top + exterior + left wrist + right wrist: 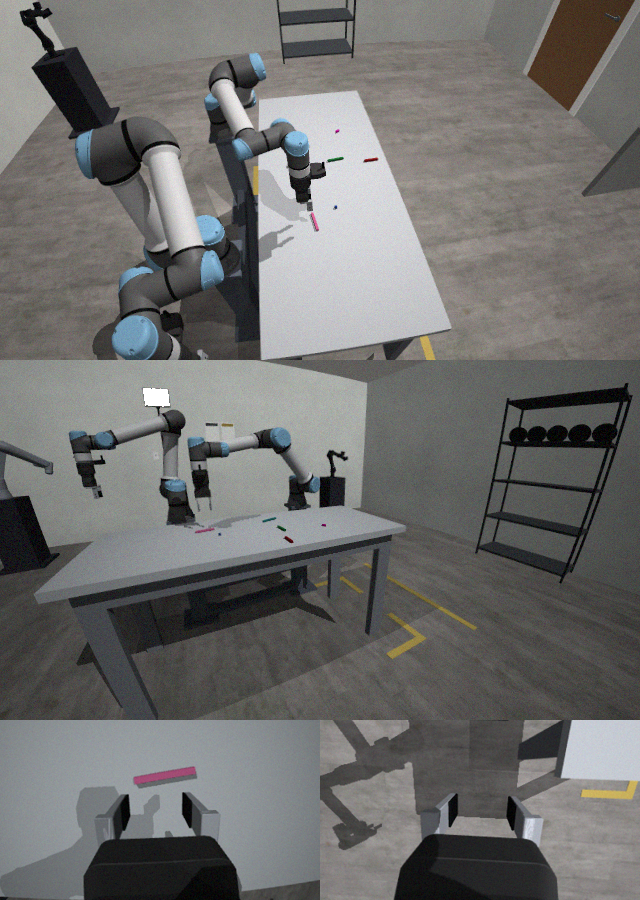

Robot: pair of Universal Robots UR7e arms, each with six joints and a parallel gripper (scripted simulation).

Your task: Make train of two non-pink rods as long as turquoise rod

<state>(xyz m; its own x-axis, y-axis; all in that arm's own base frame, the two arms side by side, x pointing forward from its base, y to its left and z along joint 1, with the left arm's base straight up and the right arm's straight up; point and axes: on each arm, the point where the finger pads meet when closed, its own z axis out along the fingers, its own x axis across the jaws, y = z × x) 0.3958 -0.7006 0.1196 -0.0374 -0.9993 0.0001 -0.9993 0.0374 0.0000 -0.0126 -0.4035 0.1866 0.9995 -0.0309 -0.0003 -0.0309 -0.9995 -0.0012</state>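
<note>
The turquoise rod (pixel 269 520) lies near the back edge in the exterior view; the left arm hides it in the top view. A green rod (pixel 335 159) (pixel 281 528) and a red rod (pixel 371 160) (pixel 288 539) lie apart, the red one nearer the front edge. A small magenta rod (pixel 337 131) (pixel 324 525) and a tiny blue rod (pixel 335 207) (pixel 219 534) lie separately. A pink rod (pixel 314 222) (pixel 204 530) (pixel 165 775) lies ahead of the left fingers. My left gripper (pixel 204 504) (pixel 155 803) is open and empty above the table. My right gripper (pixel 97 492) (pixel 482 805) is open and empty over the floor.
The white table (pixel 350 280) (pixel 150 555) carries the rods. The right arm stands beside the table, and its wrist view shows the floor and a table corner (pixel 605 752). The left arm reaches across the table's back part. A shelf rack (pixel 550 487) stands well away.
</note>
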